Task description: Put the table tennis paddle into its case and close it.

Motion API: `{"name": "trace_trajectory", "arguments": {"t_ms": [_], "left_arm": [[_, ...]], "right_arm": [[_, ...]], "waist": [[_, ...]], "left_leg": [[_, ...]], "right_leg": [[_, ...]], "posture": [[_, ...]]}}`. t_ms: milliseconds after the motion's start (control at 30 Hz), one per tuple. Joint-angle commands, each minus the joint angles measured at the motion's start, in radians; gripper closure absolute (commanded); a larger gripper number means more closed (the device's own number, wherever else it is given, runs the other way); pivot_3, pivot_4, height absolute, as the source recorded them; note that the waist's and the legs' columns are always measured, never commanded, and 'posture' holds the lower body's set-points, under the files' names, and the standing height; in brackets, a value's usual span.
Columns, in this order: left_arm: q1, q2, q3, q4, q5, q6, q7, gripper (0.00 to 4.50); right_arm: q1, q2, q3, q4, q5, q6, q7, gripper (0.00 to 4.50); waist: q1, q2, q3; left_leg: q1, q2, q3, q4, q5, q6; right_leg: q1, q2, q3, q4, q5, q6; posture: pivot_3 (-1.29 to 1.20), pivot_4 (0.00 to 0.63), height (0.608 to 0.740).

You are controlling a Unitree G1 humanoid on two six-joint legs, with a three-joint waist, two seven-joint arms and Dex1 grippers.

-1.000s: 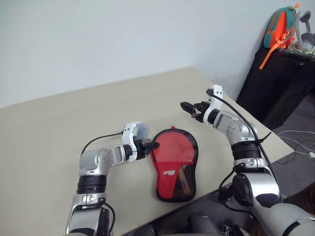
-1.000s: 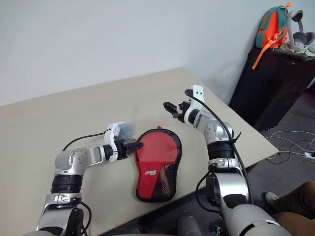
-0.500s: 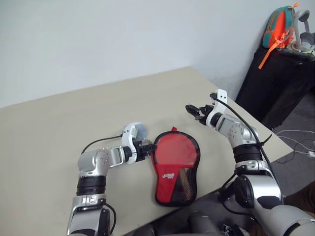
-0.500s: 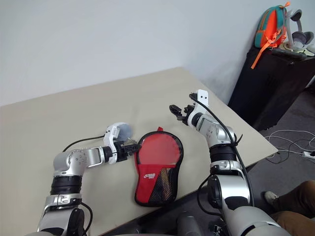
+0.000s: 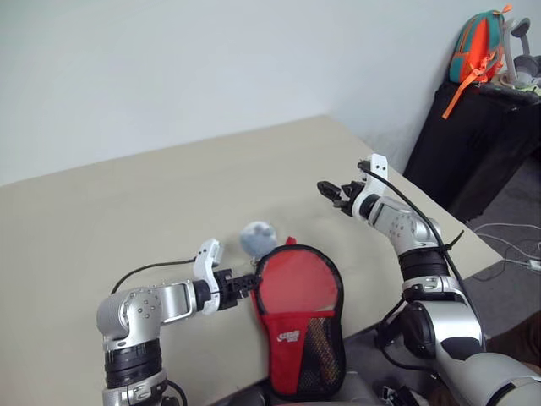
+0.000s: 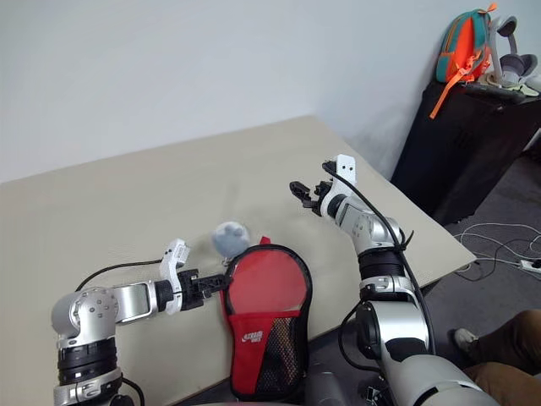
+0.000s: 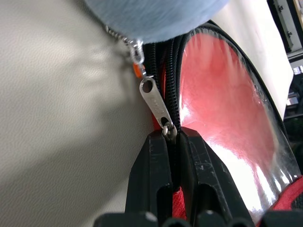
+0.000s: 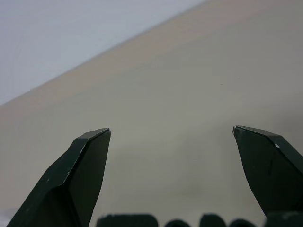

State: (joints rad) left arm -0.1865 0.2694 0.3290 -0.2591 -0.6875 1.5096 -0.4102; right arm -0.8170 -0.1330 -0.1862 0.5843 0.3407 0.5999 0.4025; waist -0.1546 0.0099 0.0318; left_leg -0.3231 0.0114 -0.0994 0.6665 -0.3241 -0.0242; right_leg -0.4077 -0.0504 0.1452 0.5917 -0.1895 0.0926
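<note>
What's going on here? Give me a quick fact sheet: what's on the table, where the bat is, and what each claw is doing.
table: beige top, by a pale wall
case: black-rimmed pouch lying flat near the table's front edge
table tennis paddle: red face inside the case, seen through the clear panel
zip pull: metal tab at the case's edge
pale blue charm: round ball chained to the pull
left gripper: shut on the case's zip edge at the slider
right gripper: open, raised above the table, holding nothing
</note>
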Motion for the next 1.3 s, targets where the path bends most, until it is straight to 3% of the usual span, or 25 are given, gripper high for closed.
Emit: {"name": "trace_trajectory", "arguments": {"t_ms": [33,200,333,567,667,867,1000,1133,1300], "left_arm": [[0.032,0.03,-0.036,-0.045,-0.022,-0.032,-0.033,4.49],[0.047,0.043,-0.018,-0.053,-0.044,-0.056,-0.051,2.94],[0.051,0.16,-0.061,-0.049,-0.018,-0.161,-0.113,1.58],[0.088,0.366,-0.171,-0.07,0.016,-0.445,-0.365,1.58],[0.093,0.411,-0.221,-0.11,0.014,-0.548,-0.466,1.58],[0.023,0.356,-0.378,-0.08,0.061,-0.656,-0.509,1.58],[-0.022,0.29,-0.566,0.05,0.246,-0.826,-0.489,1.58],[-0.065,0.195,-0.66,0.238,0.423,-1.003,-0.397,1.58],[-0.056,0.218,-0.705,0.244,0.47,-1.045,-0.45,1.58]], "right_arm": [[-0.023,-0.003,0.003,-0.031,0.005,-0.017,0.004,0.0],[-0.03,-0.007,0.007,-0.027,0.003,-0.017,0.004,0.0],[-0.028,-0.011,0.009,-0.028,0.004,-0.018,0.008,0.0],[-0.031,-0.011,0.001,-0.031,0.02,-0.02,0.029,0.0],[-0.042,-0.014,0.008,-0.031,0.024,-0.018,0.054,0.0],[-0.061,-0.015,0.022,0.001,0.012,-0.024,0.08,0.0],[-0.072,-0.014,0.042,0.009,0.004,-0.031,0.1,0.0],[-0.081,-0.01,0.052,0.007,0.004,-0.031,0.107,0.0],[-0.094,-0.006,0.072,0.002,0.007,-0.016,0.135,0.0]], "waist": [[-0.003,0.0,0.0],[-0.002,0.0,0.0],[-0.002,0.0,0.0],[-0.003,0.001,0.001],[0.001,0.001,0.001],[0.002,0.001,0.001],[0.002,0.001,0.001],[0.005,0.001,0.001],[0.003,0.001,0.001]], "left_leg": [[0.0,0.0,0.0,0.0,0.0,0.0],[0.0,0.0,0.0,0.0,0.0,0.0],[0.0,0.0,0.0,0.0,0.0,0.0],[-0.001,0.0,0.001,0.0,0.0,0.0],[-0.001,0.0,0.001,0.0,0.0,0.0],[-0.001,0.0,0.001,0.0,0.0,0.0],[-0.001,0.0,0.002,0.0,0.0,0.0],[0.0,0.0,0.002,0.001,0.0,0.0],[0.0,0.0,0.002,0.001,0.0,0.0]], "right_leg": [[0.0,0.0,0.0,0.0,0.0,0.0],[0.0,0.0,0.0,0.0,0.0,0.0],[0.0,0.0,0.0,0.0,0.0,0.0],[-0.001,0.0,0.0,-0.001,0.0,0.0],[-0.001,0.0,0.0,-0.001,0.0,0.0],[-0.001,0.0,0.001,-0.001,-0.002,0.002],[0.0,0.0,0.001,-0.001,0.0,0.0],[0.001,0.0,0.001,-0.001,0.0,0.0],[0.001,0.0,0.001,-0.001,0.0,0.0]], "posture": [[0.0,0.0,0.74],[0.0,0.0,0.74],[0.0,0.0,0.74],[0.0,0.0,0.74],[0.0,0.0,0.74],[0.0,0.0,0.74],[0.0,0.0,0.74],[0.0,0.0,0.74],[0.0,0.0,0.74]]}}
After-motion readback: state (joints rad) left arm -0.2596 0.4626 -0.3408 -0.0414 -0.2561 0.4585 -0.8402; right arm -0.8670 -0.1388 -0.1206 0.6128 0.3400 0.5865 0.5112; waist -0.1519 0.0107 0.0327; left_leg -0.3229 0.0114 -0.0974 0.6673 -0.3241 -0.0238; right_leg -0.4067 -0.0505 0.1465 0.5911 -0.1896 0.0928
